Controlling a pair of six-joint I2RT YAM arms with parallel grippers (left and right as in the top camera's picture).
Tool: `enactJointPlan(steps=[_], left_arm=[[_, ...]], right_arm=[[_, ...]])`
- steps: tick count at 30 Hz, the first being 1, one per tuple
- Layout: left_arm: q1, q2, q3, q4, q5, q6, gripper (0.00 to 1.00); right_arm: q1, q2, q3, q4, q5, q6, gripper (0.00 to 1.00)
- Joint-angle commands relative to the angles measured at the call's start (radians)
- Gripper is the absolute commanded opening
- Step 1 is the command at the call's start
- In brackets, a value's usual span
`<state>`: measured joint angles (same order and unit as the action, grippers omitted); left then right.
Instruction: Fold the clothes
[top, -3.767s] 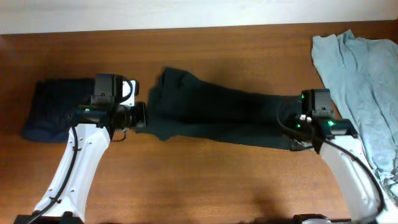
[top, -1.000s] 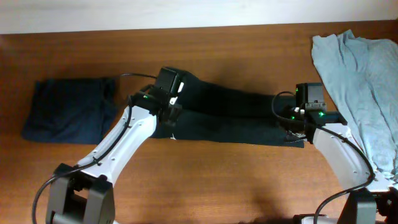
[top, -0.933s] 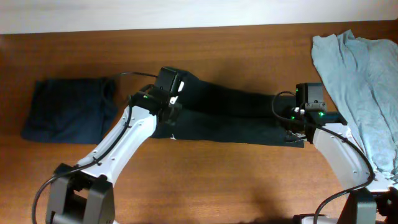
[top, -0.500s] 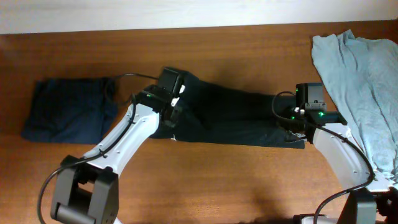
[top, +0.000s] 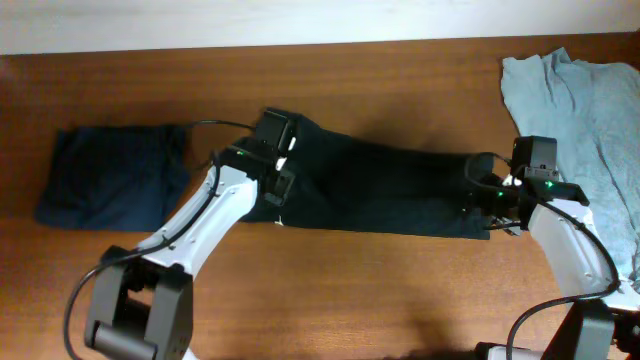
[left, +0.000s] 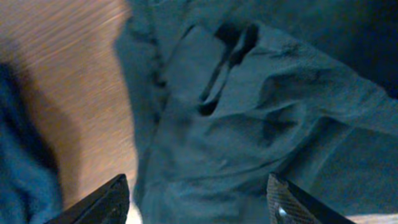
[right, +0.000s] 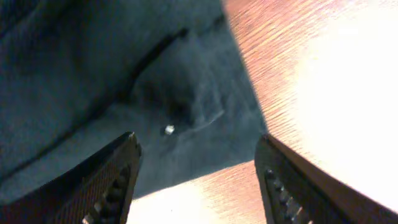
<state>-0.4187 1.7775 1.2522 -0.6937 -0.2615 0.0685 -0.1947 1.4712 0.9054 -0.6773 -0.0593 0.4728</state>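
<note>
The clothes in hand are a black T-shirt (top: 380, 185), lying as a long folded strip across the middle of the table. My left gripper (top: 279, 186) hovers over its left end, jaws open, with rumpled fabric (left: 249, 124) beneath the fingers and nothing pinched. My right gripper (top: 487, 200) sits at the shirt's right end, also open. In the right wrist view the shirt's corner (right: 186, 106) lies just ahead of the spread right gripper (right: 199, 186), with bare wood between the fingers.
A folded dark blue garment (top: 110, 175) lies at the left of the table. A crumpled pale grey-blue garment (top: 585, 130) covers the right edge. The brown wooden table (top: 350, 290) shows in front of the shirt.
Both grippers were shut on the shirt and have opened, letting it drop. The right arm has moved slightly to the right, still over the shirt's end.
</note>
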Motion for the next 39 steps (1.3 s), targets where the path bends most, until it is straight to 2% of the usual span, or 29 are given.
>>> enactJointPlan(steps=[1,8,9,11,13,14,17,20,21,23,24,25,32,39], left_arm=[[0.004,0.076,0.009,0.035,0.107,0.094,0.71],[0.004,0.140,0.009,0.187,0.115,0.183,0.71],[0.004,0.143,0.009,0.219,0.114,0.198,0.68],[0.005,0.151,0.009,0.250,0.104,0.215,0.48],[0.011,0.164,0.009,0.266,0.105,0.218,0.35],[0.017,0.175,0.009,0.267,0.104,0.218,0.24],[0.034,0.195,0.009,0.255,0.103,0.217,0.01],[0.054,0.193,0.010,0.245,0.097,0.217,0.01],[0.061,0.193,0.010,0.245,0.097,0.217,0.00],[0.070,0.193,0.010,0.245,0.101,0.217,0.00],[0.073,0.193,0.010,0.245,0.102,0.217,0.00],[0.075,0.193,0.010,0.245,0.103,0.217,0.00],[0.075,0.193,0.010,0.244,0.109,0.213,0.00],[0.075,0.193,0.010,0.232,0.109,0.213,0.00]], right_arm=[[-0.002,0.003,0.011,-0.045,-0.093,-0.039,0.62],[-0.002,0.003,0.009,-0.156,-0.134,-0.039,0.62],[-0.002,0.003,0.009,-0.158,-0.134,-0.039,0.62],[-0.002,0.003,0.009,-0.158,-0.148,-0.040,0.62],[-0.002,0.003,0.009,-0.158,-0.151,-0.039,0.62],[-0.002,0.003,0.008,-0.158,-0.151,-0.039,0.62],[-0.002,0.003,0.007,-0.170,-0.155,-0.039,0.62],[-0.002,0.003,0.003,-0.172,-0.155,-0.038,0.62],[-0.002,0.003,0.000,-0.168,-0.154,-0.025,0.59],[-0.002,0.010,-0.012,-0.151,-0.159,0.016,0.43],[-0.002,0.016,-0.028,-0.126,-0.160,0.046,0.14],[-0.002,0.022,-0.043,-0.103,-0.159,0.066,0.04],[-0.002,0.102,-0.113,0.060,-0.174,0.120,0.04],[-0.002,0.142,-0.113,0.323,-0.173,0.120,0.04]])
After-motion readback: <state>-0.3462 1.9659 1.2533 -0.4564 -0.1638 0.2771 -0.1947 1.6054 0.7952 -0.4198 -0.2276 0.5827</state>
